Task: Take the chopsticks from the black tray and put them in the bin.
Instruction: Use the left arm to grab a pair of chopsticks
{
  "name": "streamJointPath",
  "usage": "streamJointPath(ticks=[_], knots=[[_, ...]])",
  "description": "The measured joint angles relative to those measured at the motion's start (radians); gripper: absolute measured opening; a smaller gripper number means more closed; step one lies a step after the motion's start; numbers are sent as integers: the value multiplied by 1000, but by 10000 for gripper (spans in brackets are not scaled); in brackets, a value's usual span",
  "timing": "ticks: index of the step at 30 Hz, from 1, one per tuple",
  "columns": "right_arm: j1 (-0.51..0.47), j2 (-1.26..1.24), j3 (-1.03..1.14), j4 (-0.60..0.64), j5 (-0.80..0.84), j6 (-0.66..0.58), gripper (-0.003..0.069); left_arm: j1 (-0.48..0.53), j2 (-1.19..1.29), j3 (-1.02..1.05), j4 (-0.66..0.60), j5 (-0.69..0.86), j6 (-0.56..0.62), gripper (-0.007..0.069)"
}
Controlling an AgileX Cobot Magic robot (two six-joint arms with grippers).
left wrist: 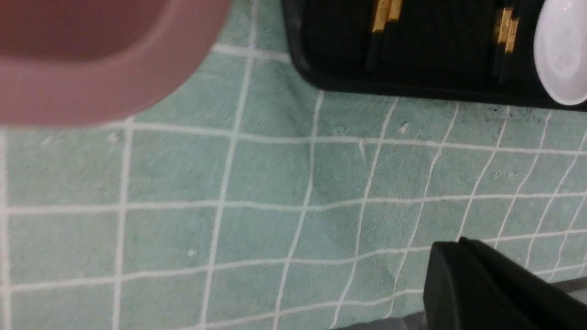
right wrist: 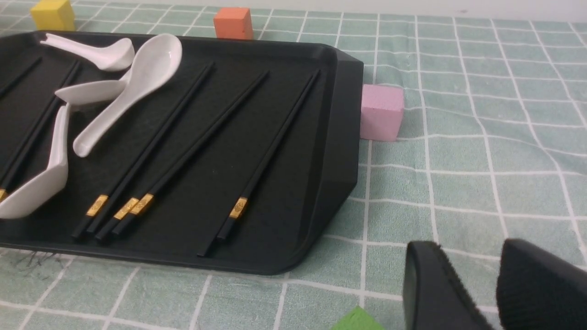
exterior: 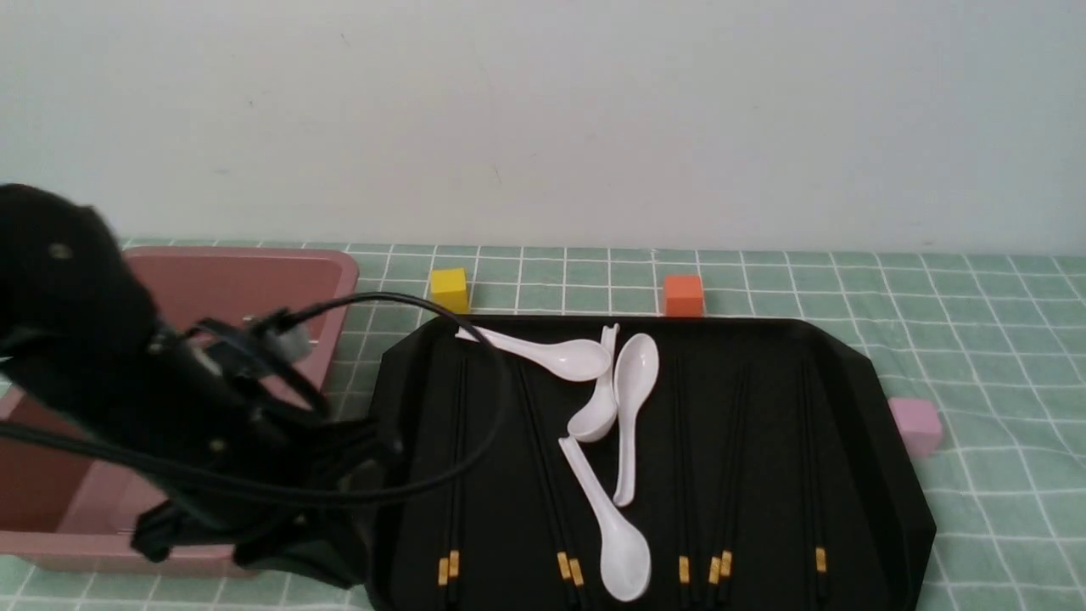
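The black tray (exterior: pixel 857 365) lies in the middle of the green checked cloth. Several chopsticks (exterior: pixel 456 441) lie lengthwise in it, gold bands toward the near edge; they also show in the right wrist view (right wrist: pixel 270 146). The pink-brown bin (exterior: pixel 339 271) stands to the tray's left. My left arm (exterior: pixel 195 399) hangs low over the gap between bin and tray. In the left wrist view my left gripper (left wrist: pixel 458 247) is shut and empty above the cloth, near the bin's rim (left wrist: pixel 91 91) and the tray's corner (left wrist: pixel 348 85). My right gripper (right wrist: pixel 470 250) is open and empty, off the tray's near right corner (right wrist: pixel 341 114).
Several white spoons (exterior: pixel 632 382) lie among the chopsticks in the tray. A yellow block (exterior: pixel 449 290) and an orange block (exterior: pixel 683 294) stand behind the tray, and a pink block (exterior: pixel 916 424) touches its right side. A green block (right wrist: pixel 355 321) lies near my right gripper.
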Motion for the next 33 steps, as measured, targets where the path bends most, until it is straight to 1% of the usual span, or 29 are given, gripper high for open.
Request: streamJointPath(ticks=[2,5,6,9,10,11,13,15,16,17,18,22,27,33], knots=[[0,0,0,0,0,0,239,-65,82,-54,44,-20,-73,-13],[0,0,0,0,0,0,239,-105,156,-117,98,-21,-137,-5],[0,0,0,0,0,0,239,-127,200,-157,143,-20,-179,13],[0,0,0,0,0,0,239,-167,279,-232,248,-17,-261,79],[0,0,0,0,0,0,239,-171,283,-240,262,-17,-271,85],[0,0,0,0,0,0,239,-180,305,-257,289,-16,-288,114],[0,0,0,0,0,0,239,-204,352,-309,366,-13,-334,197],[0,0,0,0,0,0,239,-215,388,-350,402,-12,-353,256],[0,0,0,0,0,0,239,-215,396,-354,404,-12,-355,261],[0,0,0,0,0,0,239,-218,425,-384,411,-11,-360,293],[0,0,0,0,0,0,239,-219,435,-398,412,-11,-362,304],[0,0,0,0,0,0,239,-219,504,-453,439,-9,-365,324],[0,0,0,0,0,0,239,-219,570,-476,492,-10,-368,325],[0,0,0,0,0,0,239,-219,612,-479,515,-43,-368,321]])
